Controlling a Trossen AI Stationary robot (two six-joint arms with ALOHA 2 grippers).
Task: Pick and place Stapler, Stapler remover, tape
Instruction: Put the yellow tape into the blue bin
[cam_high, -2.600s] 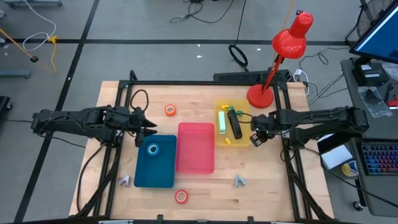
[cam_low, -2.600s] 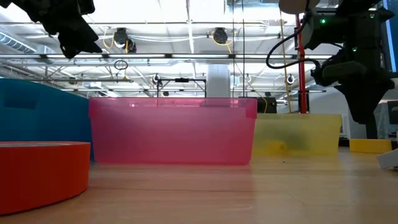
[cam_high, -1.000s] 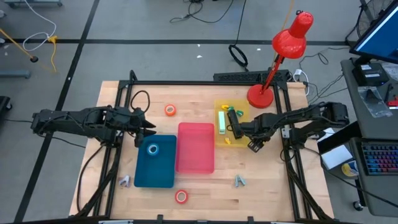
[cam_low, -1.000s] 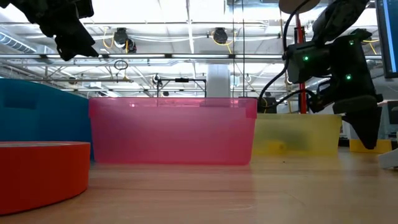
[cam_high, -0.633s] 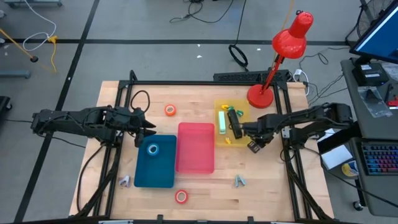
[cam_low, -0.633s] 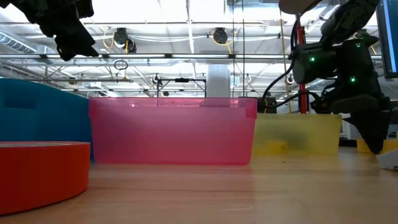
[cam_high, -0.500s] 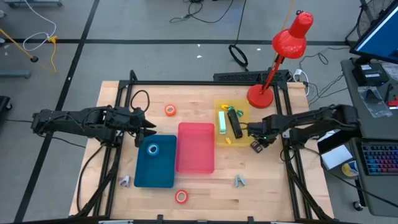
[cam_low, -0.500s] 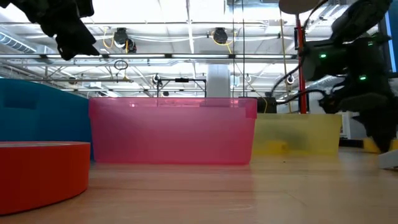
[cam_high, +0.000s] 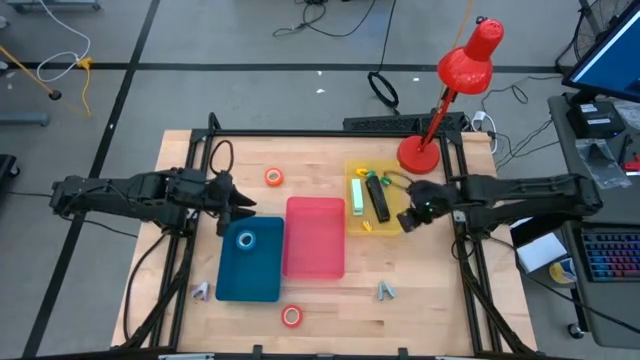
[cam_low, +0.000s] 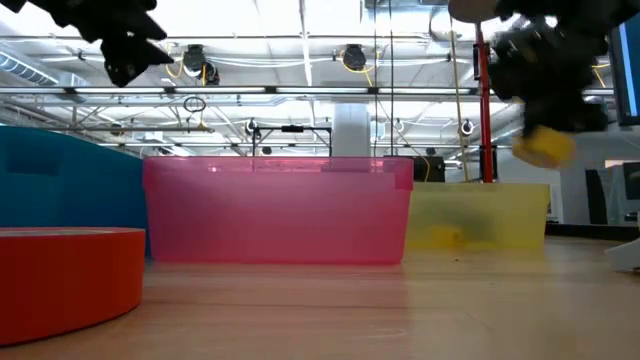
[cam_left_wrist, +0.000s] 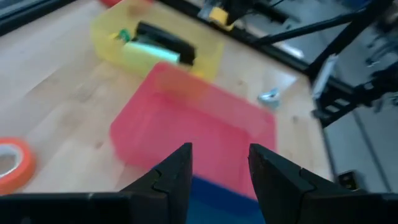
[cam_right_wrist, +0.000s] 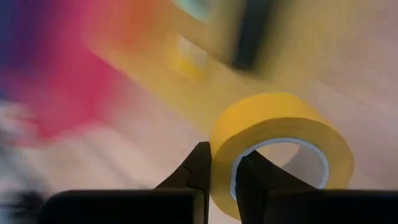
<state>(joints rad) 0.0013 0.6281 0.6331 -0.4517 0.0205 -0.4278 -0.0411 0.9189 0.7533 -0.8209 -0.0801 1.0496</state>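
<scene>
Carrying the yellow tape roll is the step in hand: the right tool has its two fingers pinched through the roll's wall, one inside the pale centre hole, one outside, and the low view shows the roll lifted clear of the bench, above and beside the yellow bin. That bin already holds a black stapler and a pale green item, poss. another stapler, plus a small yellow bit I can't identify. The blue roll lies inside the blue bin; the pink bin btw them looks empty from above. An orange roll sits on the bench near the far edge, and a red-orange roll near the front edge, both w/ no bin yet. Left tool hangs over the bench just beyond the blue bin, fingers narrowly apart and holding nothing. Next move, as I judge it: swing the right arm across to whichever bin takes tape, prob. the blue one since a roll is there, get the roll over the bin's inside, lower, then spread the fingers. Reach across the pink bin needs height to clear its rim. Two small grey clips near the front edge may be the staple removers.
</scene>
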